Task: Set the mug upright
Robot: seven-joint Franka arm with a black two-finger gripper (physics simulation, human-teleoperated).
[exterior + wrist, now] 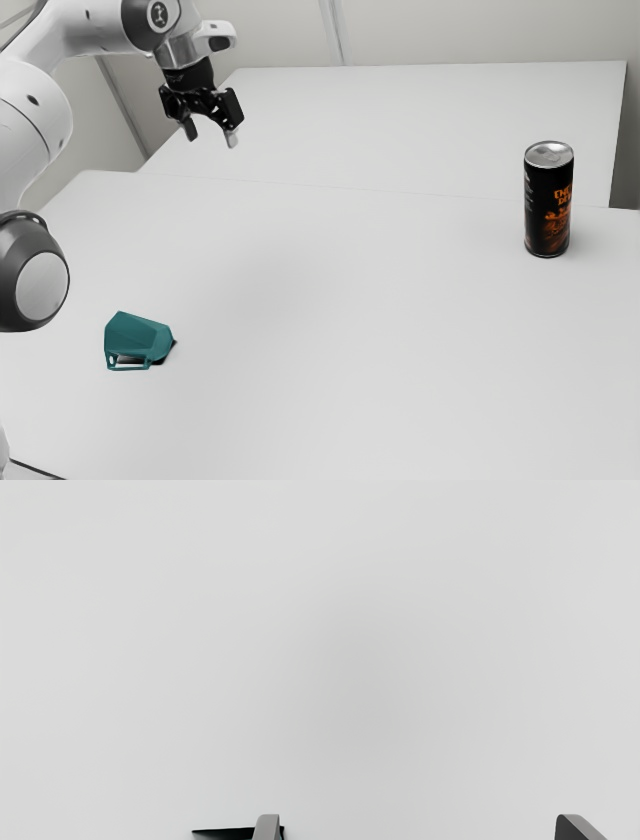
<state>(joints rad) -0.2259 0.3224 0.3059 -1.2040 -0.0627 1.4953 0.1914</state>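
Note:
The teal mug (138,337) lies on its side on the white table, toward the near left of the exterior view. High above the table, toward the exterior view's upper left, hangs the gripper (211,136), well apart from the mug. In the wrist view the fingers of the gripper (418,825) stand wide apart with bare tabletop seen between them. A dark shape beside one fingertip, partly hidden by it, is cut off by the picture's edge; I cannot tell which part of the mug or its shadow it is.
A black can with orange print (547,205) stands upright at the exterior view's right. The white table (350,300) reaches across the scene, with a second white surface (430,120) behind it and pale walls beyond.

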